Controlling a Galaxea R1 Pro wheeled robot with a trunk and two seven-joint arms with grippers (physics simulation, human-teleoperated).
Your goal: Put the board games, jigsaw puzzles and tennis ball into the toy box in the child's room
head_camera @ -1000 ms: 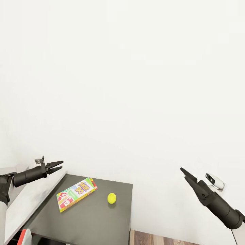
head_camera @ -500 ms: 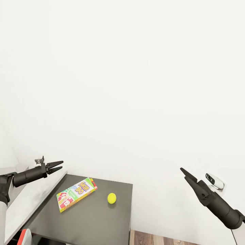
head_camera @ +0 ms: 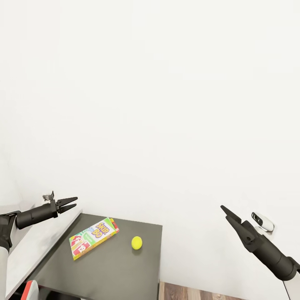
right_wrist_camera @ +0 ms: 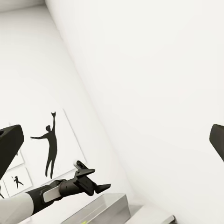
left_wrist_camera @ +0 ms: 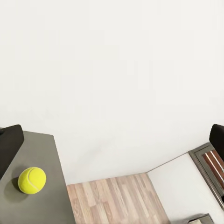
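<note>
My left gripper [head_camera: 71,203], fingers parted and empty, hangs above the table [head_camera: 108,266] edge; the game [head_camera: 93,237] and ball [head_camera: 136,242] lie below (ball farther). My right gripper [head_camera: 225,211] hangs well apart, parted.

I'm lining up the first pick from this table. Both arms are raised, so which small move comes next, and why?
Probably shift the base to the right first, both arms kept raised, to bring the left claw toward the tennis ball. It is open, empty and closer than the right claw. The ball lies loose on the dark table, apart from the Skip-Bo game box.
</note>
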